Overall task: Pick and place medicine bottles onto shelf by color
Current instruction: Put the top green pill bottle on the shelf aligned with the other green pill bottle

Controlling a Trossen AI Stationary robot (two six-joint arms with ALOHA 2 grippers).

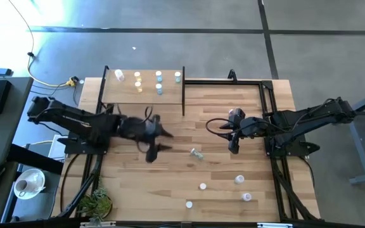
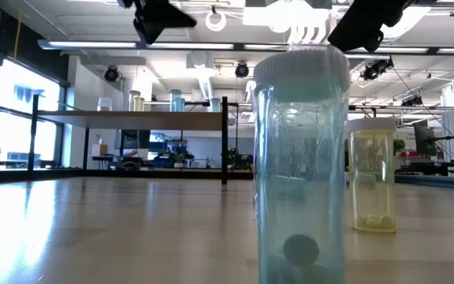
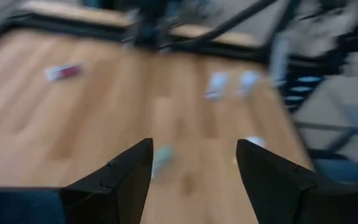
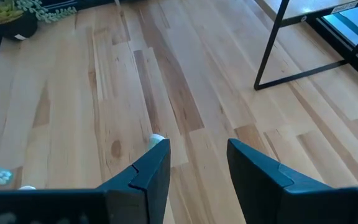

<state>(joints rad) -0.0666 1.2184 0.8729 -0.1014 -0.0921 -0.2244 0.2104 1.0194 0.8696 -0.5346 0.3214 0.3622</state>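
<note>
Several medicine bottles (image 1: pixel 159 82) stand on the light-wood shelf (image 1: pixel 122 92) at the table's far left. One bottle (image 1: pixel 196 152) lies on its side at mid-table, and others (image 1: pixel 239 179) stand toward the near right. My left gripper (image 1: pixel 160 140) hangs open above the table just left of the lying bottle; its wrist view shows a small bottle (image 3: pixel 162 158) on the wood below its open fingers (image 3: pixel 194 146). My right gripper (image 1: pixel 234 142) hangs open to the right of the lying bottle, nothing between its fingers (image 4: pixel 197 146). A pale cap (image 4: pixel 157 138) peeks out beside one finger.
In the low view a blue-tinted bottle (image 2: pixel 302 158) stands very near, with a yellow one (image 2: pixel 373 173) behind it to the right. Black posts (image 1: pixel 184 88) carry the shelf. A black frame (image 1: pixel 268 95) edges the table's far right. A potted plant (image 1: pixel 97 204) sits at the near left corner.
</note>
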